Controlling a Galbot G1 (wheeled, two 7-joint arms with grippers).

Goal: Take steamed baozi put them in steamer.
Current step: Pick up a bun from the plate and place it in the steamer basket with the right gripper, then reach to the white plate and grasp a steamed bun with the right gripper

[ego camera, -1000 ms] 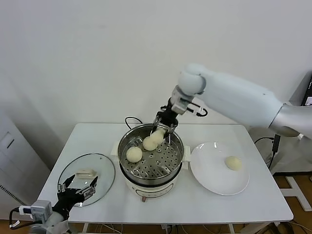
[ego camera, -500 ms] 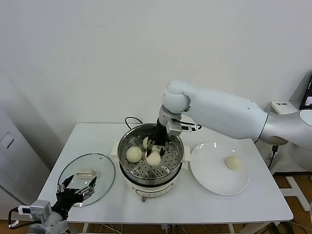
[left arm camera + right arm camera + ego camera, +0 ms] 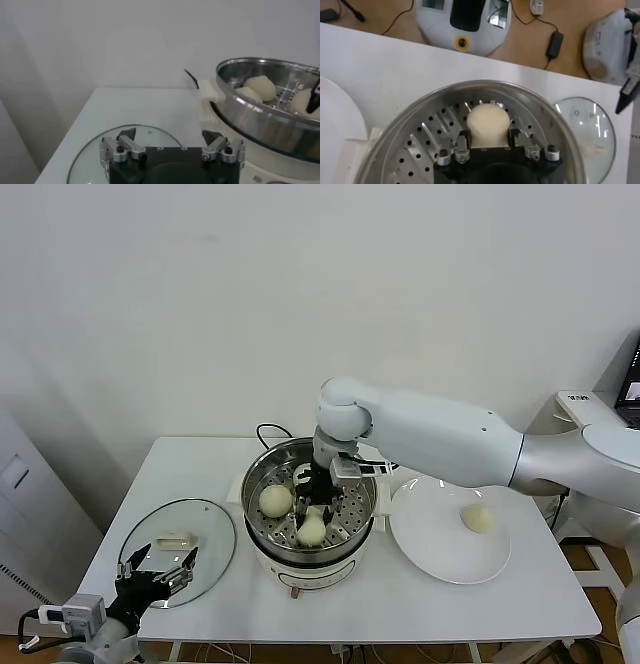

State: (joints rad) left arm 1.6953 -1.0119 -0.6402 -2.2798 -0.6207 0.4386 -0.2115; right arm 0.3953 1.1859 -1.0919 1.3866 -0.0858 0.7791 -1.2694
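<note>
The right gripper (image 3: 314, 506) reaches down inside the steamer (image 3: 262, 536), a round, shiny steel pot on a white base that stands mid-table (image 3: 520, 604). Between its fingers (image 3: 463, 142) sits a smooth, cream-white bun (image 3: 488, 123), resting on the perforated steel tray (image 3: 425, 145); the fingers flank it on either side, and whether they are pressing it or have let go cannot be told. In the head view that bun (image 3: 312, 529) lies at the near side of the tray. Two more buns share the pot: one (image 3: 275, 500) toward the robot's left, another (image 3: 303, 475) farther back, partly hidden by the gripper. All are plain, round and unmarked, matte against the bright metal.

A fourth bun (image 3: 478, 519) remains on the flat white plate (image 3: 430, 544) just to the right of the steamer. A black cord (image 3: 266, 430) loops behind the pot.

At the table's near left corner, the left gripper (image 3: 172, 145) hangs with fingers spread wide and nothing between them, above the round glass lid (image 3: 205, 529), which lies flat on the table with its cream handle (image 3: 174, 538) up.
</note>
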